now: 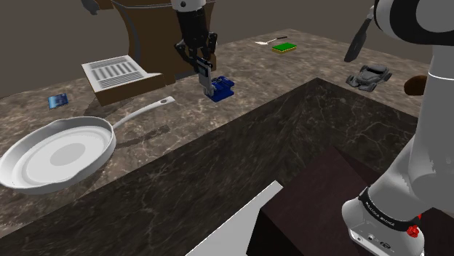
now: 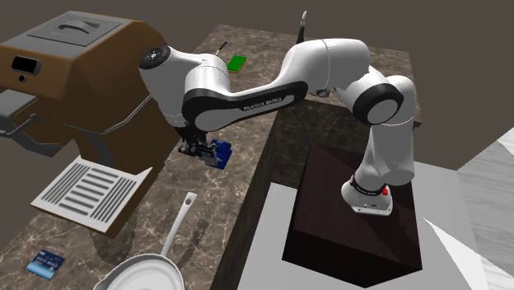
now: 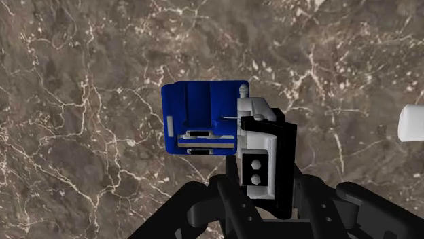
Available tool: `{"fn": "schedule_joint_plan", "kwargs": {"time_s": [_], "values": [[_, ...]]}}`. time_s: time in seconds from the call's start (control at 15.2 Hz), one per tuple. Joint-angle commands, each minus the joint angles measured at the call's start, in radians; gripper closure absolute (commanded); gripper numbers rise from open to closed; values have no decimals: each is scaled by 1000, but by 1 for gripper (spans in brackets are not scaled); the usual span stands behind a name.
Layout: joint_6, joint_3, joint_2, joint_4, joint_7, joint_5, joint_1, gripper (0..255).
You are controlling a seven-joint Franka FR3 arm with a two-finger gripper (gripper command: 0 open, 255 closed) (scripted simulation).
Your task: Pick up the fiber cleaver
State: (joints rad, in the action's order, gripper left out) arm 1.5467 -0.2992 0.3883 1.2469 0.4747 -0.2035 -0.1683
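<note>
Black claw [image 3: 268, 190] fingers clamp the white-and-black end of the one fiber cleaver [image 3: 204, 119], its boxy blue body jutting out beside them, just above or on the brown marbled bench [image 3: 81, 81]. White arm [image 2: 247, 99] arches over, wrist pointing straight down. One round grey frying pan [image 1: 58, 156] lies well apart from the claw; one flat green block [image 1: 284, 47] farther off.
</note>
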Motion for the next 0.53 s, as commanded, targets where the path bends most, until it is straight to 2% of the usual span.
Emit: {"fn": "schedule_joint_plan", "kwargs": {"time_s": [0.0, 0.46], "values": [[-1, 0, 1, 0, 0, 0, 0, 255], [-101, 0, 31, -130, -7, -9, -17, 255]]}}
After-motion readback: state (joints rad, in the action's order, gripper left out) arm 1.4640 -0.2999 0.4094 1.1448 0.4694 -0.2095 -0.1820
